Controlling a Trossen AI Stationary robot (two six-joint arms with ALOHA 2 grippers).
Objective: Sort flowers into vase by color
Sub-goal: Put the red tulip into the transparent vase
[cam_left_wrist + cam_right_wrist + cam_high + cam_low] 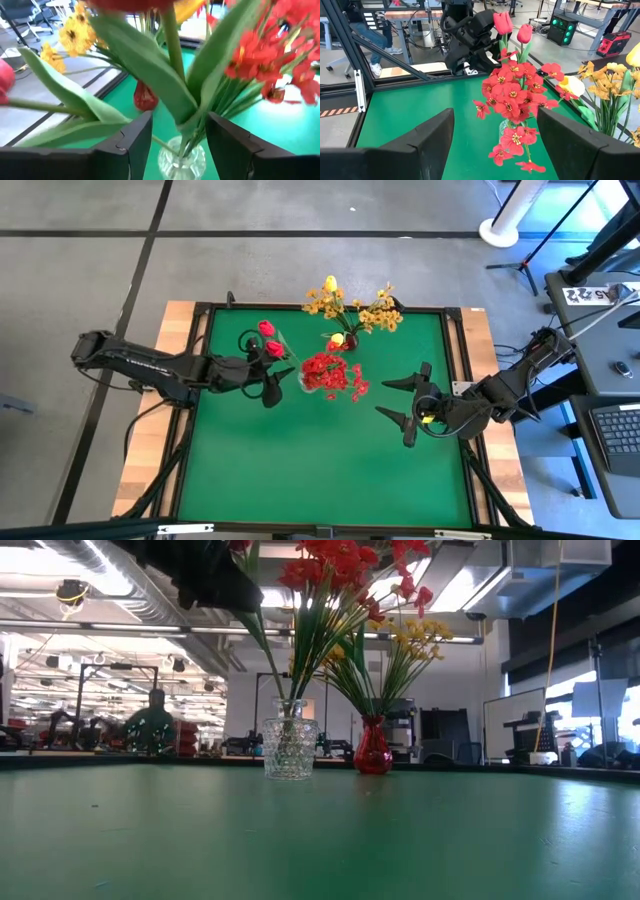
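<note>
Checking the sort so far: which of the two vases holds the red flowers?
The clear cut-glass vase, holding red small-blossom clusters. The small red glass vase beside it holds yellow-orange blossom sprays.

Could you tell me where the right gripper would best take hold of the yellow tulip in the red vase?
Probably the tulip's green stem, just above the red vase. The right gripper, open, should come in from its own side, fingers level: the stem is thin and upright, and the clear vase crowds the left.
</note>
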